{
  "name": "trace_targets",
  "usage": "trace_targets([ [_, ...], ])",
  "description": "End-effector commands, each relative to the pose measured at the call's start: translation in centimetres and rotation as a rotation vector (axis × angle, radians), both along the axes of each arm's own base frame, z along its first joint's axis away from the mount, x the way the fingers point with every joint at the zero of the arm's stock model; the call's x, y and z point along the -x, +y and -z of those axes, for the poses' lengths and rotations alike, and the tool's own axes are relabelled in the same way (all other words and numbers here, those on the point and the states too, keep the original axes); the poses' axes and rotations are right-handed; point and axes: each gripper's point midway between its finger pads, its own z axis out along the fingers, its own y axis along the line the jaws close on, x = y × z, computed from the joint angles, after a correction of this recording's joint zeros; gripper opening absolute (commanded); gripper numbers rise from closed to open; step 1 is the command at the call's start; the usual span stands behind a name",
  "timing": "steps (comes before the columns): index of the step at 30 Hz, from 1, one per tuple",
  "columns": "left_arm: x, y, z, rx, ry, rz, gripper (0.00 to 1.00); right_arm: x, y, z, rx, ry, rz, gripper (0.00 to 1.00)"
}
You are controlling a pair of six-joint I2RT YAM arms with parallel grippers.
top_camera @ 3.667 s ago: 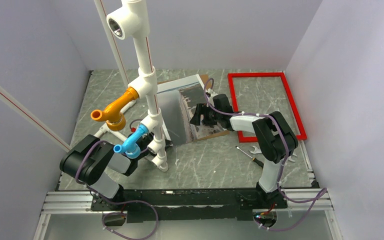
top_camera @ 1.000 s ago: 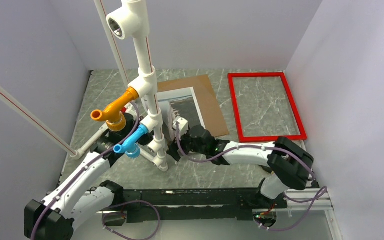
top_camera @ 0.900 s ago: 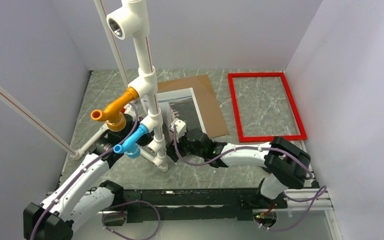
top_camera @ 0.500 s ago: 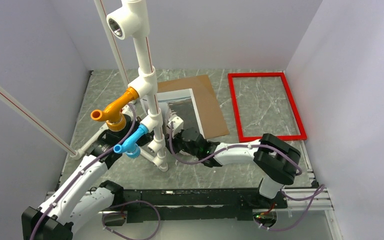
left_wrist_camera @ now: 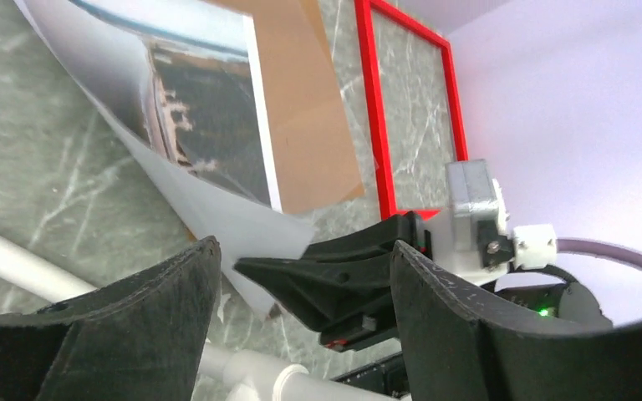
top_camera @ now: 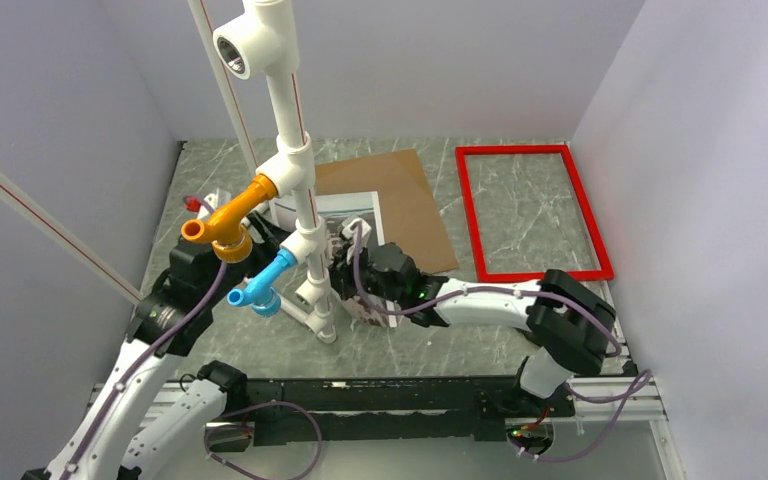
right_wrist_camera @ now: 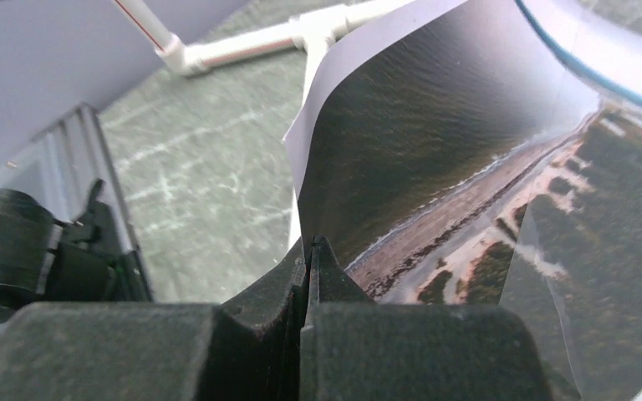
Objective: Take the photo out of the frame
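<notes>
The photo [top_camera: 335, 205], a dark landscape print with a pale border, lies partly on the brown backing board [top_camera: 410, 200], out of the frame. My right gripper [top_camera: 346, 262] is shut on the photo's near corner [right_wrist_camera: 468, 167], which curls up off the table; the fingers [right_wrist_camera: 311, 246] pinch the paper edge. My left gripper [left_wrist_camera: 305, 251] stands open with nothing between its jaws, facing the right gripper's black fingers [left_wrist_camera: 334, 276]. From above, the left gripper [top_camera: 265, 232] is mostly hidden behind the pipes. The red frame [top_camera: 515, 150] lies flat at the back right.
A tall white pipe stand [top_camera: 295, 170] with an orange elbow [top_camera: 225, 220] and a blue elbow [top_camera: 260, 285] rises between the arms, its base pipes [left_wrist_camera: 242, 376] just below the left gripper. Lilac walls close in the table on three sides.
My right gripper has shut on the photo's near corner and lifted it. My left gripper has opened and let go, and the left arm has pulled back and risen.
</notes>
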Motion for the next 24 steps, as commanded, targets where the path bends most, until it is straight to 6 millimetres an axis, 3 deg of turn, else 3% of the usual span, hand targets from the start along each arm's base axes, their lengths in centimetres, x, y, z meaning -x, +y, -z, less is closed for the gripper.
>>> trace_targets([
  [1, 0.6, 3.5, -1.6, -0.116, -0.063, -0.110, 0.78, 0.0, 0.1, -8.7, -0.232, 0.039, -0.044, 0.00],
  [9, 2.6, 7.9, -1.1, -0.273, -0.064, -0.234, 0.81, -1.6, -2.6, -14.3, -0.421, 0.256, -0.132, 0.00],
  [12, 3.1, 8.4, -0.3, -0.294, -0.052, -0.237, 0.81, -2.5, -4.1, -17.2, -0.481, 0.294, -0.162, 0.00],
  [14, 3.5, 8.6, 0.3, -0.303, -0.041, -0.238, 0.81, -2.8, -5.6, -20.9, -0.540, 0.295, -0.211, 0.00],
  [18, 3.8, 8.7, 0.7, -0.307, -0.035, -0.234, 0.81, -3.7, -8.0, -25.2, -0.599, 0.279, -0.218, 0.00],
  [21, 3.8, 8.5, 0.7, -0.307, -0.034, -0.223, 0.81, -5.3, -10.5, -27.8, -0.636, 0.257, -0.201, 0.00],
  [24, 3.8, 8.2, 0.5, -0.303, -0.038, -0.202, 0.82, -8.1, -12.9, -29.3, -0.587, 0.164, -0.103, 0.00],
])
